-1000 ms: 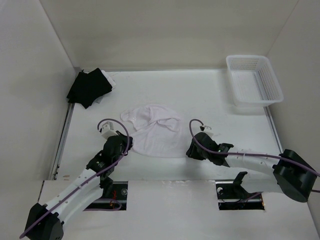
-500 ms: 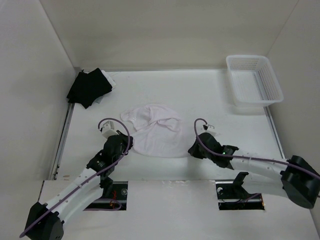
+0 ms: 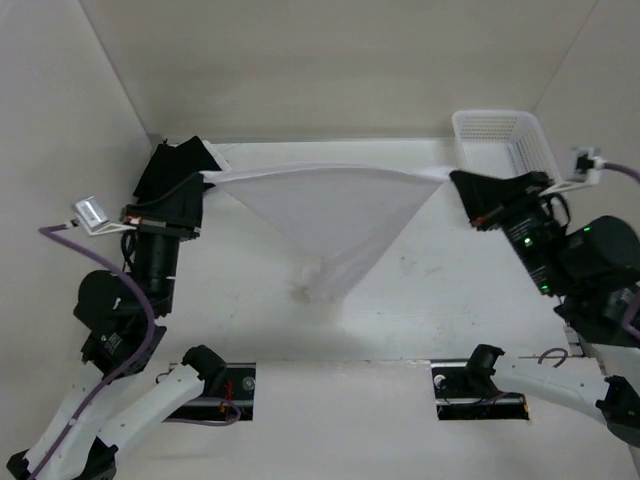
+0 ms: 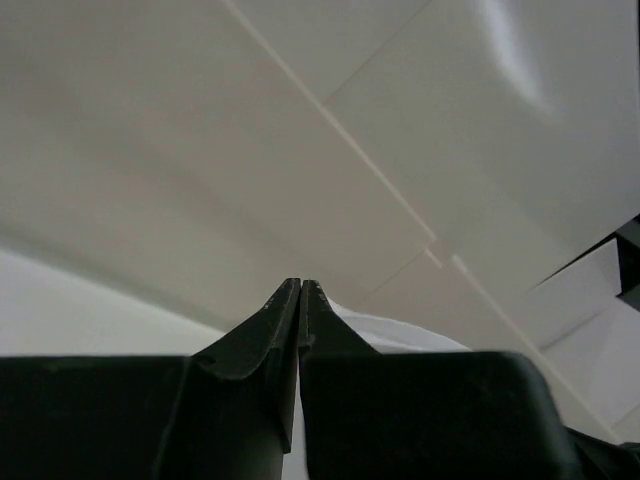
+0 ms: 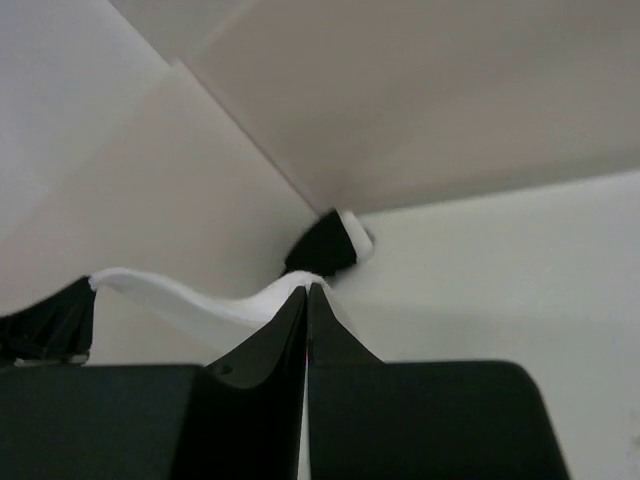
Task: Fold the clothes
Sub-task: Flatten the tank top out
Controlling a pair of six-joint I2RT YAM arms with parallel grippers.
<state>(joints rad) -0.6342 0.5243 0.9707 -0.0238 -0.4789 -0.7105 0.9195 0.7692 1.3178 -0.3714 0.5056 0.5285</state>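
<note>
Your left gripper [image 3: 207, 178] and right gripper [image 3: 453, 181] are each clamped on a top corner of the clothes [image 3: 330, 215], stretched above the table's [image 3: 440, 300] middle, low tip apparently touching it. Hold the top edge taut and level as you lower it flat.
</note>
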